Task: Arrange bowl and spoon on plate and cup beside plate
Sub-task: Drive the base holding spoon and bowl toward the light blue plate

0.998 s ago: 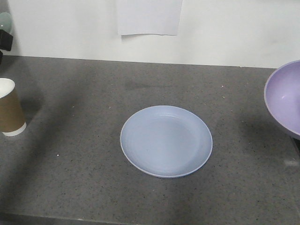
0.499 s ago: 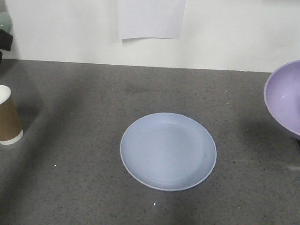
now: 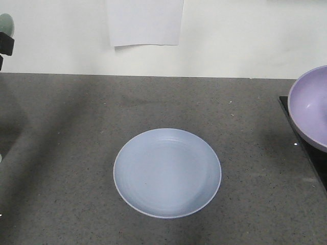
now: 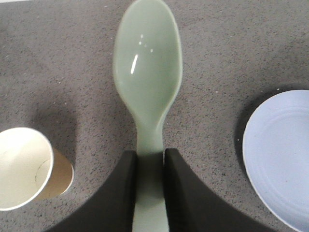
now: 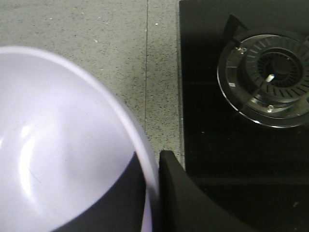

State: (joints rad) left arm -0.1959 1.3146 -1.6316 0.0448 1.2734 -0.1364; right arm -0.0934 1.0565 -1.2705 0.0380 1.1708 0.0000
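Pinching spoon (image 4: 147, 72) handle between left fingers (image 4: 123, 195); right fingers (image 5: 176, 203) clamped on bowl (image 5: 58, 145) rim.

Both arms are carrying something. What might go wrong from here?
The right gripper pinches the bowl by its rim alone, so it might slip or tip on the way to the plate. The left gripper holds the spoon only by its handle; it might twist. The cup stands near that gripper and might get knocked.

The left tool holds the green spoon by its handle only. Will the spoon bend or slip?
Probably stiff: the spoon juts straight from the left tool without sagging. Its glossy surface shows bright highlights, so it may be slippery and could pivot. It looks thin, so likely light.
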